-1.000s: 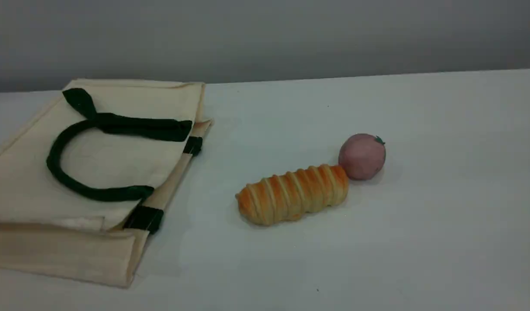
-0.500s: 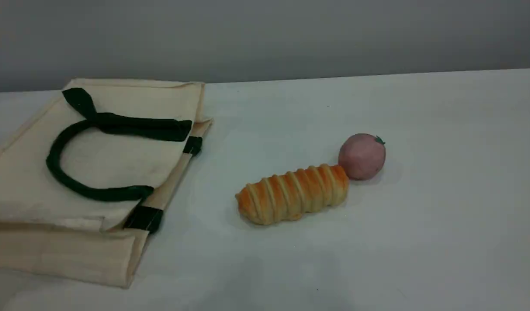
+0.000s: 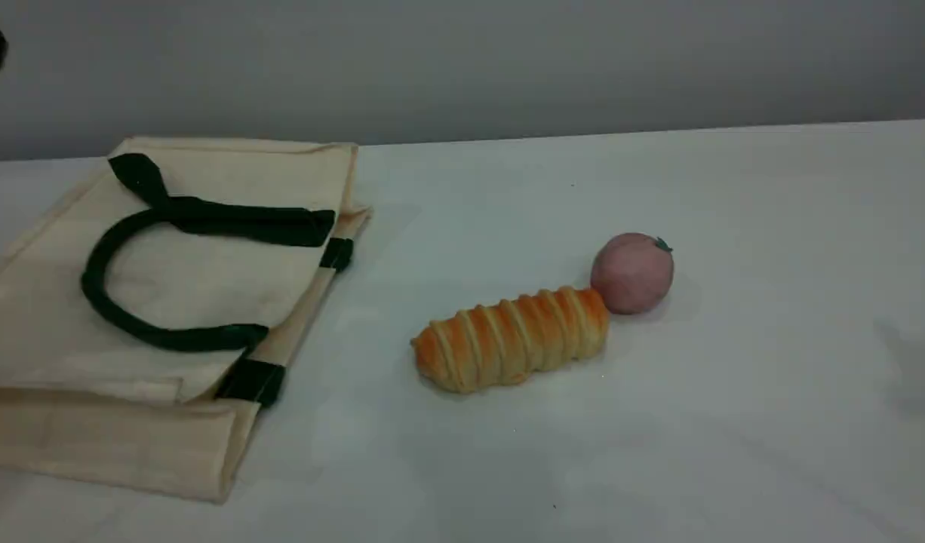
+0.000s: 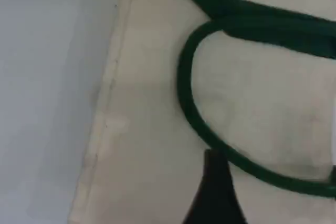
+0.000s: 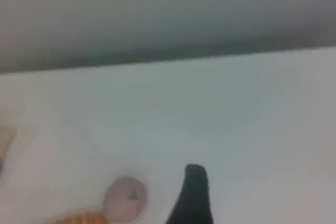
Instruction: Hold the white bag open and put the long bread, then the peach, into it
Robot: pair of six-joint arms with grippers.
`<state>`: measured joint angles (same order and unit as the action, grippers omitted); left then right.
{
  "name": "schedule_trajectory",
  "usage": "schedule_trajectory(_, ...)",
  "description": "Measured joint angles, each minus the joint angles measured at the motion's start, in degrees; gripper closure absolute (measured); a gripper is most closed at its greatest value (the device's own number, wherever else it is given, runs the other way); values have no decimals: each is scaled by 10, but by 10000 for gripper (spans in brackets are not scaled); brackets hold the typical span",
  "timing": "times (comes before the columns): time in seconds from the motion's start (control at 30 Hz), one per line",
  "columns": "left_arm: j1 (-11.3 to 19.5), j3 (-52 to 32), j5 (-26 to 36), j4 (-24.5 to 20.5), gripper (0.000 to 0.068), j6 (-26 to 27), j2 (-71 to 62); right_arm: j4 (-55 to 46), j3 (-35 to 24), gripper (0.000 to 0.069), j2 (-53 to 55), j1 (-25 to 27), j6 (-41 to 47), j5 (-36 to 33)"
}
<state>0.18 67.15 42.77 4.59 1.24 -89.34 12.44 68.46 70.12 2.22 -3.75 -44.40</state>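
Zero packed so far: bag (image 3: 206,279) lying flat and closed at the left of the tabletop (image 3: 734,226), bread (image 3: 511,339) touching peach (image 3: 632,273) mid-way, left tool (image 4: 214,198) spread wide over the green handle (image 4: 182,90), likely to lift the mouth open, right tool (image 5: 193,195) spread and empty near the peach.

- One bag (image 3: 206,283).
- One green loop handle (image 3: 90,286) showing on it.
- Two green strap patches (image 3: 253,381).
- One bread (image 3: 511,339).
- One peach (image 3: 632,273).
- One worktop (image 3: 734,377).

text on view: none to read
white bag (image 3: 195,283): plain canvas, no print
long bread (image 3: 511,339): no label
peach (image 3: 631,273): no label
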Motion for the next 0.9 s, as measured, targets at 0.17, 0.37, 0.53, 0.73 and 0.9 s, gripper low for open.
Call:
schedule_trajectory(0.17,0,12,-7,-3,188,0,-63,10,0,107,49,0,-9,5)
schedule_trajectory(0.37,0,19,-17,-4,188,1,-133,27,0,107,91,0,-30,19)
schedule_trajectory(0.53,0,22,-32,-34,188,0,-183,28,0,107,101,0,-31,21)
schedule_trajectory(0.73,0,22,-53,-37,188,-2,-229,28,0,107,101,0,-34,20)
schedule_trajectory(0.9,0,22,-64,-34,188,-2,-254,28,0,107,101,0,-35,19)
